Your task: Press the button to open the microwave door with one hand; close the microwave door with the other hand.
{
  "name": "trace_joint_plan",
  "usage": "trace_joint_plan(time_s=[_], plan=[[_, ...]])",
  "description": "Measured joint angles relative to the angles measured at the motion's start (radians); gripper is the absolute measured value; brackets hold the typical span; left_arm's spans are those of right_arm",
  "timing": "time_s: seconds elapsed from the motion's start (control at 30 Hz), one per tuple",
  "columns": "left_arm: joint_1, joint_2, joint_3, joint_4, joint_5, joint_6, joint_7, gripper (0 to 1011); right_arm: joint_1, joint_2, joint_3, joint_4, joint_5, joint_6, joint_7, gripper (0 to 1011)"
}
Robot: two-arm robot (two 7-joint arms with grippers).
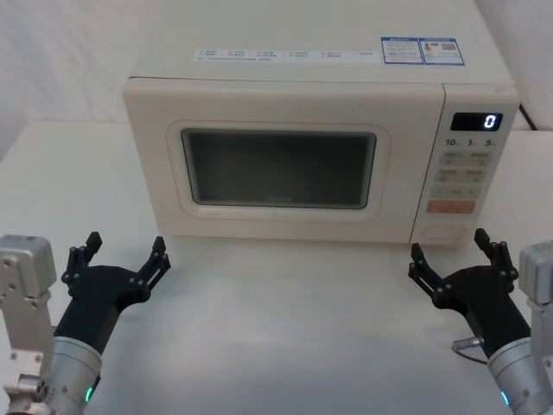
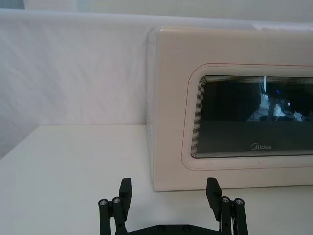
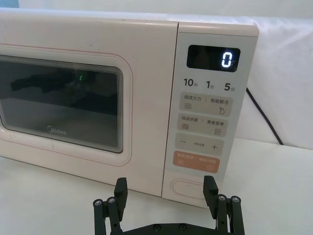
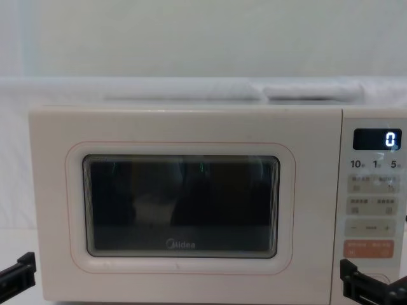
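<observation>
At the centre of the head view we see the microwave door [image 1: 276, 169] shut, the button [image 1: 442, 232] at the panel's lower right. Left gripper [image 1: 121, 259] lower left, right gripper [image 1: 456, 255] lower right, both fingers spread wide above the surface [image 1: 285, 328]

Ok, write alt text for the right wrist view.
A cream microwave stands with its door closed and its display reading 0. The right gripper hovers open in front of the large cream button, below the orange key, not touching it.
</observation>
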Motion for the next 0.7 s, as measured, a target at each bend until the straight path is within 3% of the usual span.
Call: trace_joint_plan(time_s=[0.7], plan=[[0.0,0.0,0.0,0.0,0.0,0.0,0.0,1001,0.0,0.0,0.0,0.0,0.0,0.0,0.0,1001]])
